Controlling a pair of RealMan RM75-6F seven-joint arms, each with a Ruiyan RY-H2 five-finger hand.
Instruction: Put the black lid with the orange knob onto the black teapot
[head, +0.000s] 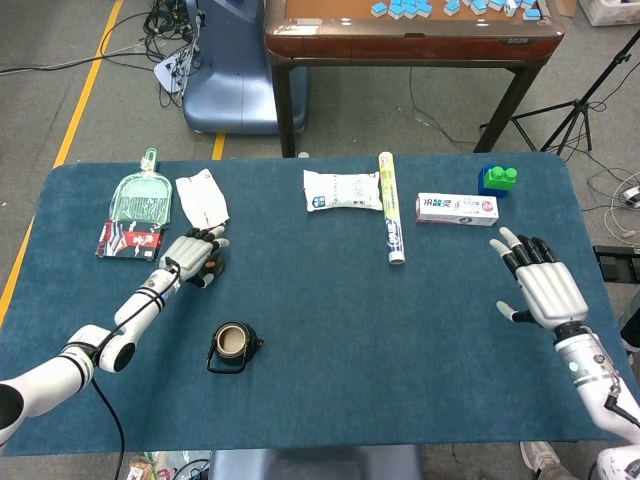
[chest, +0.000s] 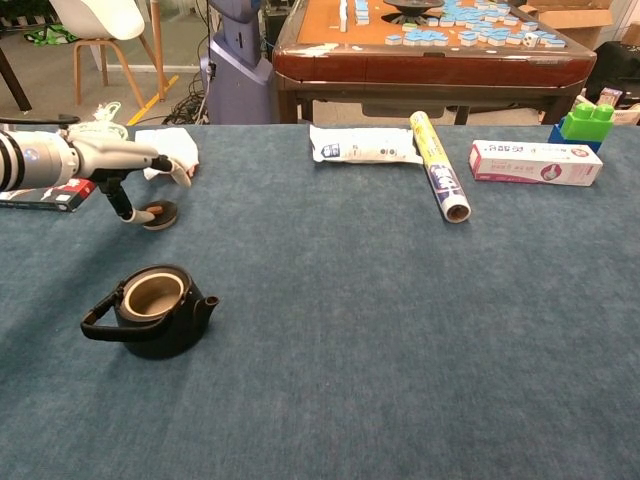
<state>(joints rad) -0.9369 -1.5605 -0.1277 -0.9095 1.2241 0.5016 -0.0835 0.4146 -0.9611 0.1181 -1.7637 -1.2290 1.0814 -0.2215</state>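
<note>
left hand (chest: 125, 165) above black lid (chest: 158, 213), fingers reaching down beside it, grasp cannot be told | lid lies on the table behind the open black teapot (chest: 152, 310) | right hand (head: 545, 285) empty, fingers spread, far right

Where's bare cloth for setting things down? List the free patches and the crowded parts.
Free: the wide middle and near side, between the teapot and the right hand, below the roll. Crowded: the far edge, with pouch, roll, toothpaste box and blocks, and the far-left corner around the left hand and lid.
</note>
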